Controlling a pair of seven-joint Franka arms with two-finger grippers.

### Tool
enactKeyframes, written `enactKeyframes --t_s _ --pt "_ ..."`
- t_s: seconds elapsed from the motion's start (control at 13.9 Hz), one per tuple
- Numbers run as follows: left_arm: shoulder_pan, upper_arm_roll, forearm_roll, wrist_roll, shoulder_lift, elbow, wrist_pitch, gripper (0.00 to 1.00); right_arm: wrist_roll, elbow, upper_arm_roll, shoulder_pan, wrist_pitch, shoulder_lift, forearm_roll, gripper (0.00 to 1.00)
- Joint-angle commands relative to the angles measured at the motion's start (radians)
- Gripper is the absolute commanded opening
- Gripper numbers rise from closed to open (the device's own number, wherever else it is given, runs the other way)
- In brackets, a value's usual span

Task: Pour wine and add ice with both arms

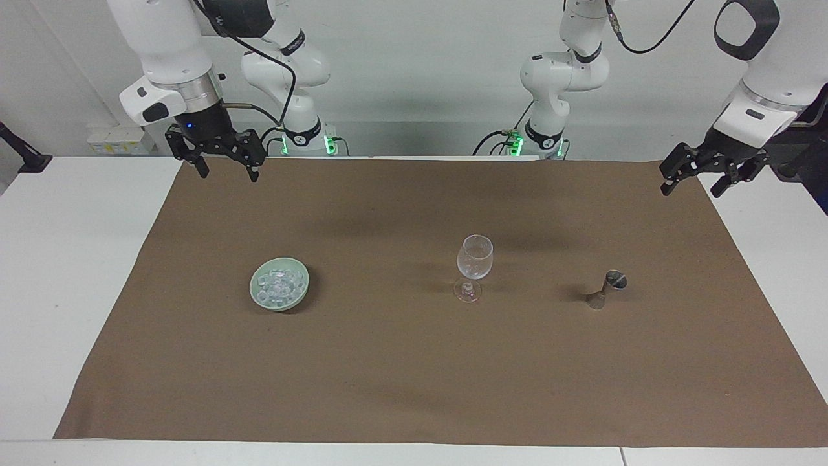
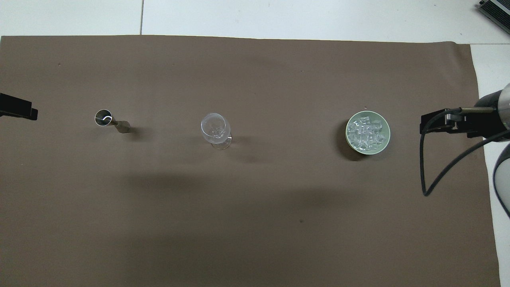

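Grippers are hanging in the air over the two robot-side corners of the brown mat [image 1: 414, 388], each with fingers spread and nothing between them. Going across the facing view, the right gripper [image 1: 225, 169] is hovering over the corner at the right arm's end. Below it, the pale green bowl [image 1: 279, 284] is sitting on the mat, well apart from that gripper, and the ice [image 1: 279, 283] is lying heaped inside it as small clear cubes. Beside the bowl, toward the left arm's end, the stemmed glass [image 1: 474, 266] is standing upright near the mat's middle. Next in the same row, the metal jigger [image 1: 606, 290] is standing upright. Over the corner at the left arm's end, the left gripper [image 1: 691, 188] is hanging, also released.
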Motion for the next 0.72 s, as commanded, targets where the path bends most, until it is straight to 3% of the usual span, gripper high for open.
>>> enactKeyframes --t_s 0.0,0.65 --pt "-0.001 0.000 0.018 0.003 0.004 0.008 -0.015 1.00 -0.015 -0.002 0.009 -0.018 -0.011 -0.003 0.016 1.00" --pt "0.010 0.001 0.018 0.007 0.009 0.014 -0.009 1.00 -0.015 -0.002 0.009 -0.020 -0.011 -0.003 0.016 1.00"
